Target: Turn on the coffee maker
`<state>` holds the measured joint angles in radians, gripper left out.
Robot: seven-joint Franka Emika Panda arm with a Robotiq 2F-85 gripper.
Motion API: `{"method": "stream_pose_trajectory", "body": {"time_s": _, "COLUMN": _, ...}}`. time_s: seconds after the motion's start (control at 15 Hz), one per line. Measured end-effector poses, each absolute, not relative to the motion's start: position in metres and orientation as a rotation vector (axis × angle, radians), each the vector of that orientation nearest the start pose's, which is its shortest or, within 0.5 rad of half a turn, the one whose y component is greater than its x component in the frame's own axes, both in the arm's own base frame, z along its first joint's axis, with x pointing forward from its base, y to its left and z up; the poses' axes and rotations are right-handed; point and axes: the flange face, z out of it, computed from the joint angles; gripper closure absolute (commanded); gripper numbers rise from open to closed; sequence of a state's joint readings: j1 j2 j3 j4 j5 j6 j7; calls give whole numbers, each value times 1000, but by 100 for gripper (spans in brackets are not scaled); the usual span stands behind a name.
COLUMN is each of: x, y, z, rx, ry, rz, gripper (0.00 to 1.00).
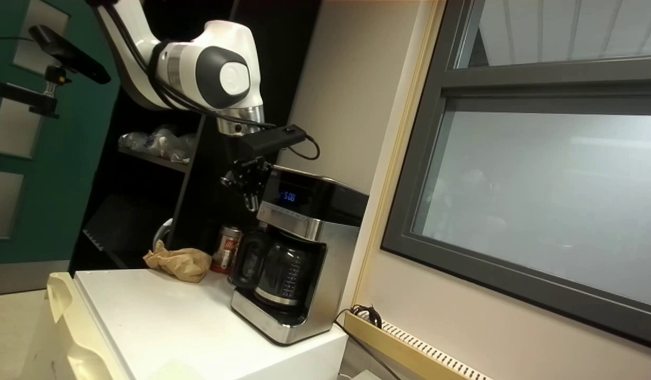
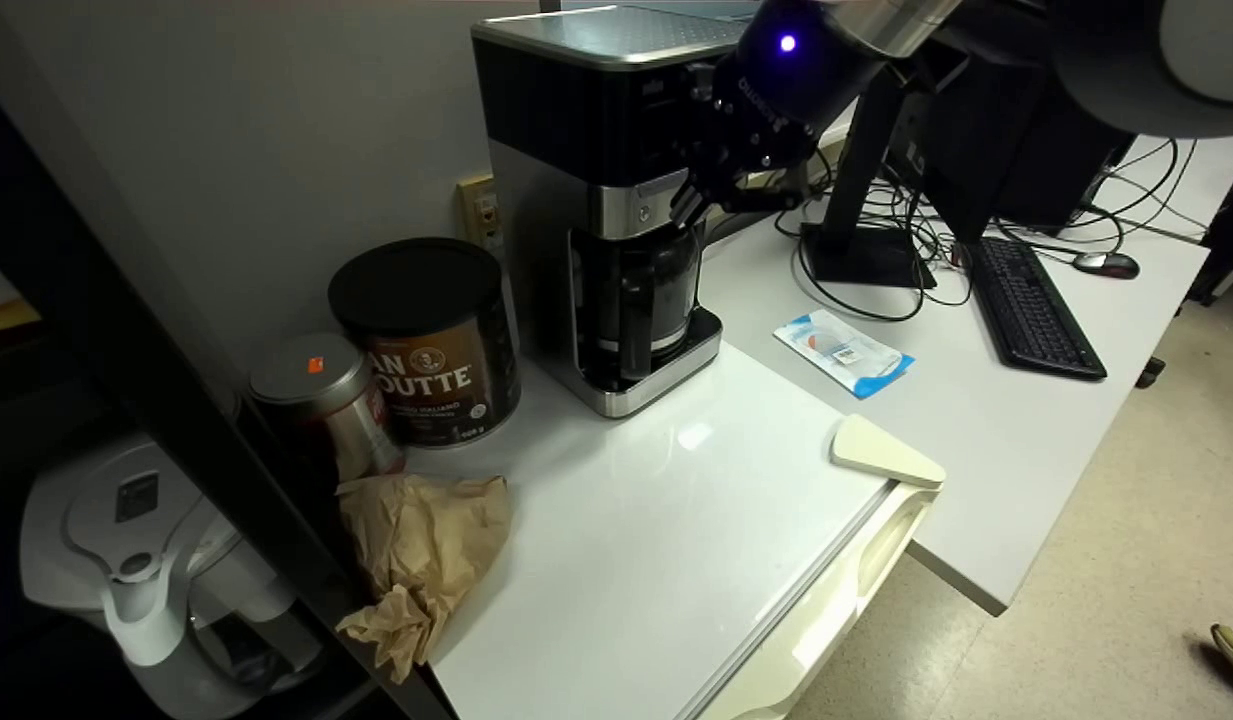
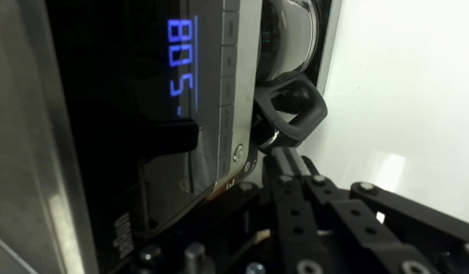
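Note:
The coffee maker is boxy, black and silver, and stands upright on a white cabinet top; it also shows in an exterior view and in the wrist view. Its blue display is lit and reads 5:08. A round button sits at one end of the steel panel band, beside a row of flat buttons. The dark glass carafe is in its bay. My gripper is shut and empty, its fingertips together just in front of the band near the round button; contact is not visible.
A large coffee can, a smaller red and silver can and a crumpled paper bag stand beside the machine. A dark shelf post rises at that side. A desk with keyboard and cables adjoins the cabinet.

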<state>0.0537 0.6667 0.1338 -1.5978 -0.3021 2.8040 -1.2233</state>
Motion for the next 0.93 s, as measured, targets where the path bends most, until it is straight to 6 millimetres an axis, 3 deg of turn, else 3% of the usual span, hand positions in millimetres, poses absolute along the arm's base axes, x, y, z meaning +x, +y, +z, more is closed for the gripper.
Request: {"method": "stream_pose_trajectory", "body": {"time_s": 0.93, "x": 729, "y": 129, "z": 294, "rx": 1881, "ry": 1958, "rz": 601, "gripper": 100}}
